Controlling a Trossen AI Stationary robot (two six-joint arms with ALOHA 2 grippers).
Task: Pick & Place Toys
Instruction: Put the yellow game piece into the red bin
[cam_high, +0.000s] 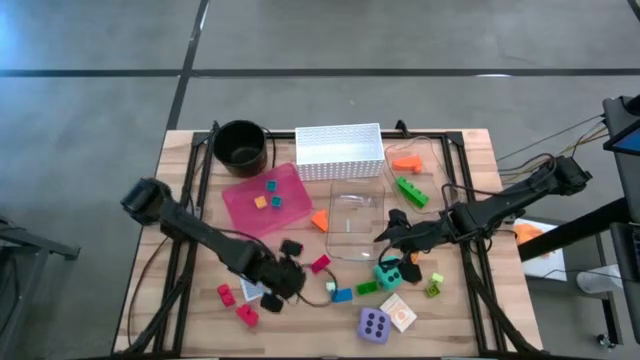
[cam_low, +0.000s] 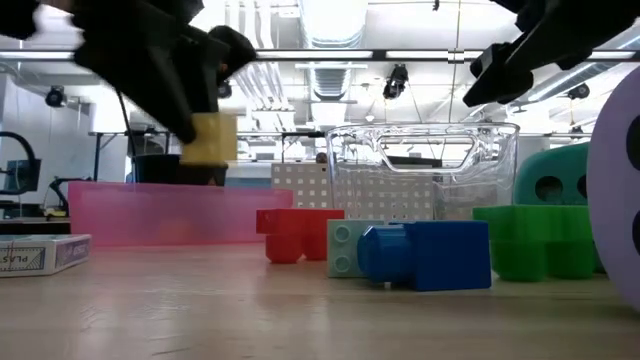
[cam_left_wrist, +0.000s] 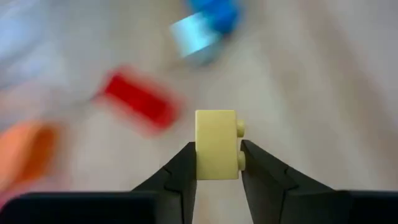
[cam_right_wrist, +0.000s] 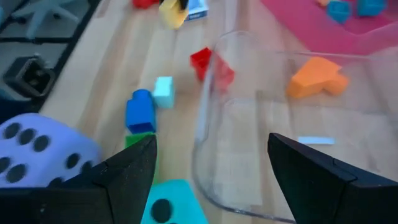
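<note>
The small pale-yellow plastic brick sits pinched between my left fingers, lifted clear of the wooden counter near its front left. I hold it only by its lower half, studs against one finger, so a quick swing toward the pink plastic tray could twist it loose, I judge. A red brick and a blue brick lie below; a drop might scatter them. My right fingers, spread and empty, hover by the clear plastic box and teal dotted die.
</note>
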